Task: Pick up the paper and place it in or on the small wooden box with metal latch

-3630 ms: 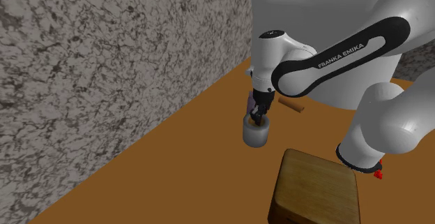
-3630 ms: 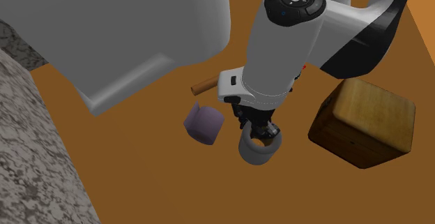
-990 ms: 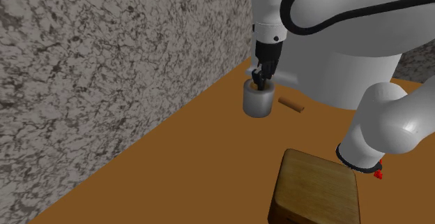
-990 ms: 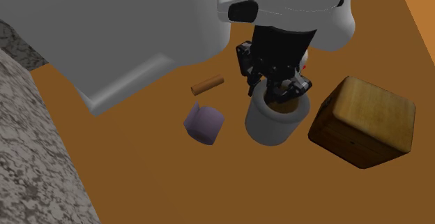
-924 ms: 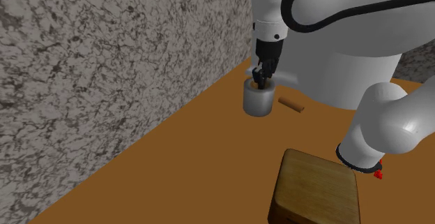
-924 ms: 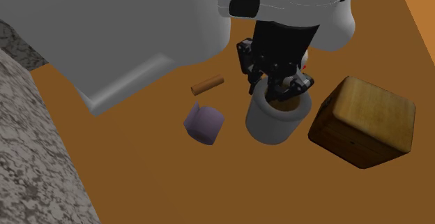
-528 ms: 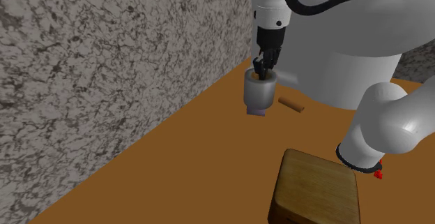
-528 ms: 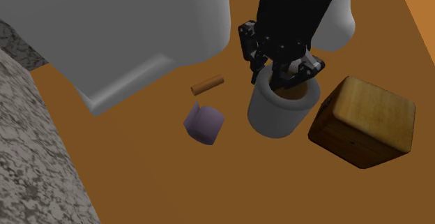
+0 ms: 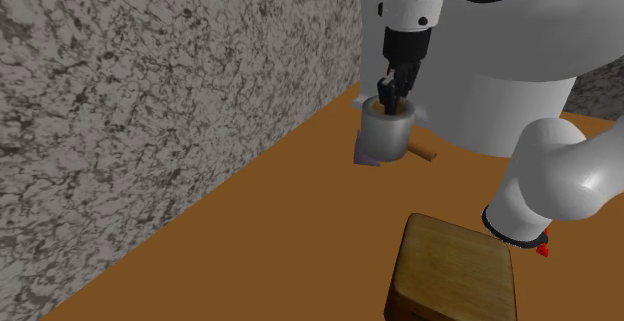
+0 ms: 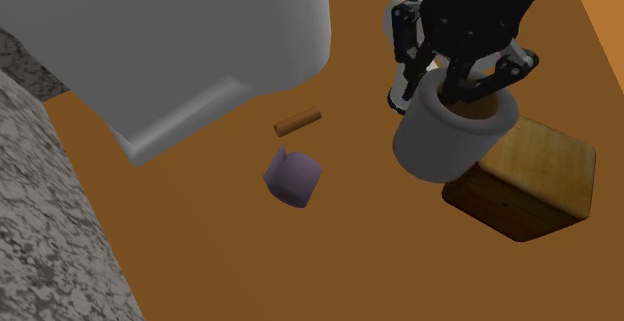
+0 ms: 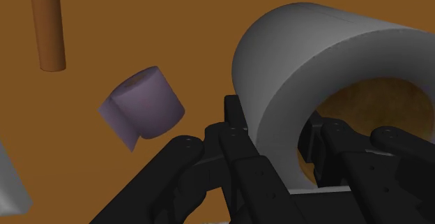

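The paper, a pale grey roll with a brown core, hangs in the air clear of the brown floor. The hand pinches the roll's wall, one black finger inside the core and the other against the outer face; the wrist view shows this clasp closely. So the pick-up part of the task looks done.

The wooden box sits on the floor with a bare top. In the second exterior view the roll overlaps the box's nearer upper corner, but in the shoulder view the roll appears well apart from the box, toward the wall. It is therefore probably not yet above the box. What seems left is carrying the roll over the box, lowering it, and letting go.

A purple roll and a brown cardboard tube lie on the floor near the white toilet base.
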Motion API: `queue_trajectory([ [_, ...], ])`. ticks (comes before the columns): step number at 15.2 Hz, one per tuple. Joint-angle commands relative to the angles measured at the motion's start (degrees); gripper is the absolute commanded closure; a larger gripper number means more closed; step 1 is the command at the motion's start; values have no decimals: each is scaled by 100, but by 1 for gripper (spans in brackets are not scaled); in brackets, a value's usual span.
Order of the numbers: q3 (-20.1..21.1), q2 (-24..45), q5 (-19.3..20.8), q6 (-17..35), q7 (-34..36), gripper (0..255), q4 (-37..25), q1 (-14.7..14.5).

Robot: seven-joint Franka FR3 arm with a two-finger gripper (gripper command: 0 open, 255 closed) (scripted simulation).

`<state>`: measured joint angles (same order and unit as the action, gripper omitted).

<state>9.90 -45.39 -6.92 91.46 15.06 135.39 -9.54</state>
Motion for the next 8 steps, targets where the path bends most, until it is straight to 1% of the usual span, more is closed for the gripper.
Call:
queue_trajectory([
  [1,167,-327,-159,-179,217,255,131,-114],
  [8,741,-1217,-748,-858,983,255,257,-513],
])
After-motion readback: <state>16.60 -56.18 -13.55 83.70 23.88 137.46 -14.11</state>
